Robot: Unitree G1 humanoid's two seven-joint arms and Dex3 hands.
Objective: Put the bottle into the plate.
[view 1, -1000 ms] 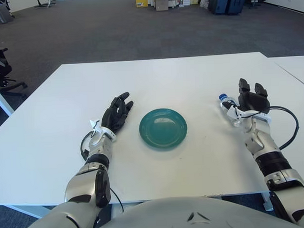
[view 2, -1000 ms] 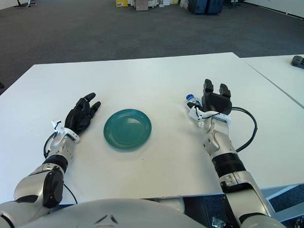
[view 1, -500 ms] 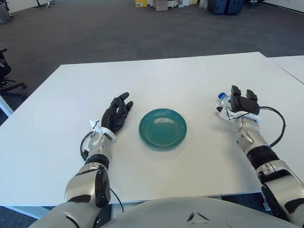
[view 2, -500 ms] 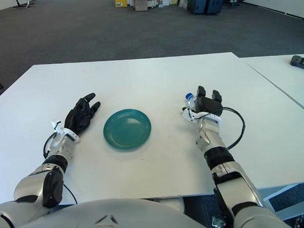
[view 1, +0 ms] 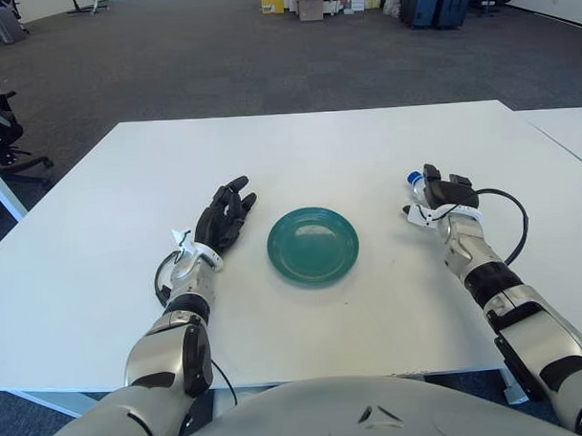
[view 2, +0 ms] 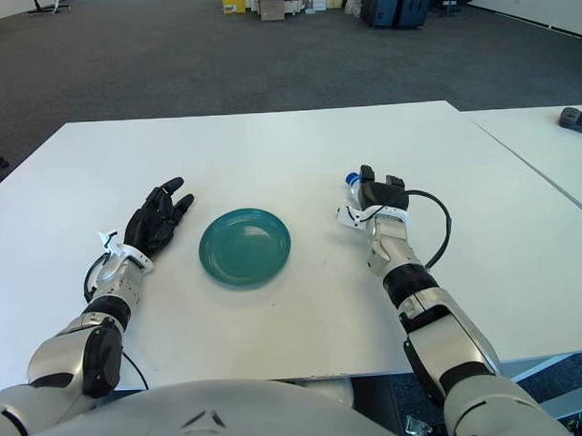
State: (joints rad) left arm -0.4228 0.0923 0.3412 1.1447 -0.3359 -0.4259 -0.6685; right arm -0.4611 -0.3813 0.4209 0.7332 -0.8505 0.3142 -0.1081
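Bottle (view 1: 416, 180): blue cap showing just beyond the fingertips of right hand (view 1: 441, 195), fingers not yet closed around it, right of teal plate (view 1: 312, 244). Left hand (view 1: 222, 218): held above white table (view 1: 298, 151), fingers extended, holding nothing.

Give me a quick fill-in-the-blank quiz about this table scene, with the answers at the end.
1. The plate on the white table is ____ in colour.
2. The bottle has a ____ cap.
3. The bottle sits by the robot's ____ hand.
4. The left hand is held above the table to the ____ of the plate.

Answers: teal; blue; right; left
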